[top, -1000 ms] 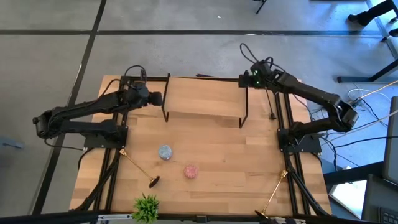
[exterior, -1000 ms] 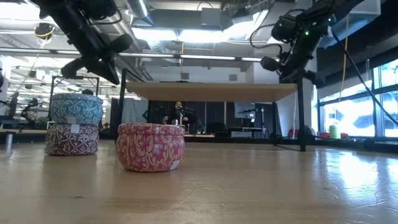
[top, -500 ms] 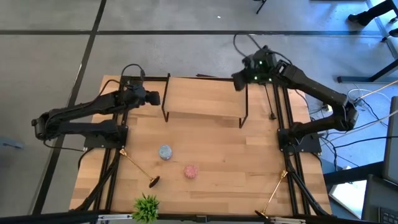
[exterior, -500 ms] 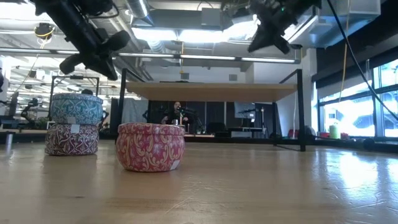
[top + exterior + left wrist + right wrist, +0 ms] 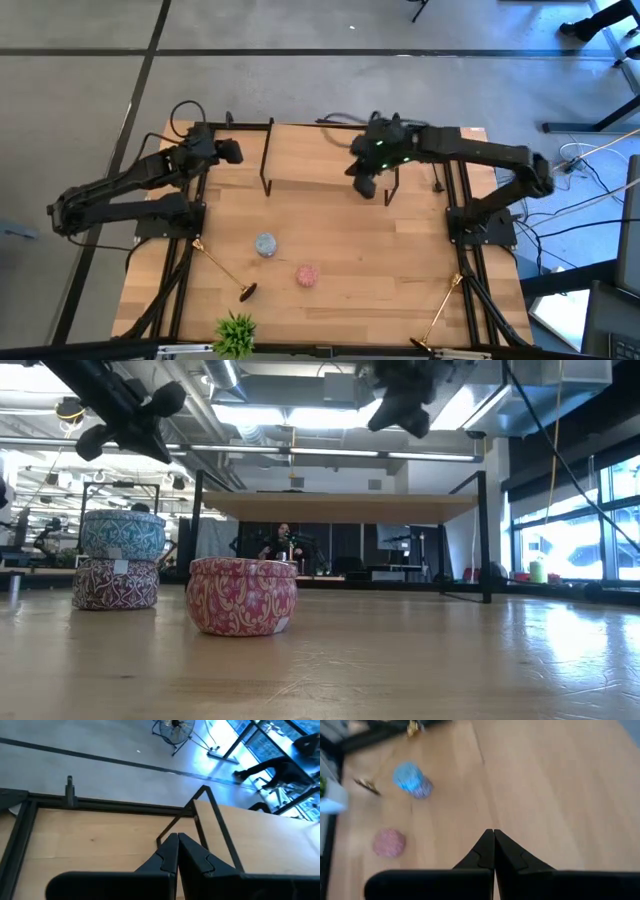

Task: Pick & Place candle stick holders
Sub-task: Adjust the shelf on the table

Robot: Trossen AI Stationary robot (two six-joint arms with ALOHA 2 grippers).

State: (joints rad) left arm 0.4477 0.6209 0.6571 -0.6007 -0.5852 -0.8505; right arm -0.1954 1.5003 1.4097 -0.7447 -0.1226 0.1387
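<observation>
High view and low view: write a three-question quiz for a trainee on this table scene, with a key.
1. True or false: the right gripper holds a candle stick holder.
2. Pick one: the blue tin sits on A) a patterned tin, B) the wooden shelf, C) the plant pot.
3. One word: is the gold candle stick holder beside the tins upright or lying?

Key:
1. False. Its fingers are shut on nothing, above the table by the shelf.
2. A.
3. Lying.
</observation>
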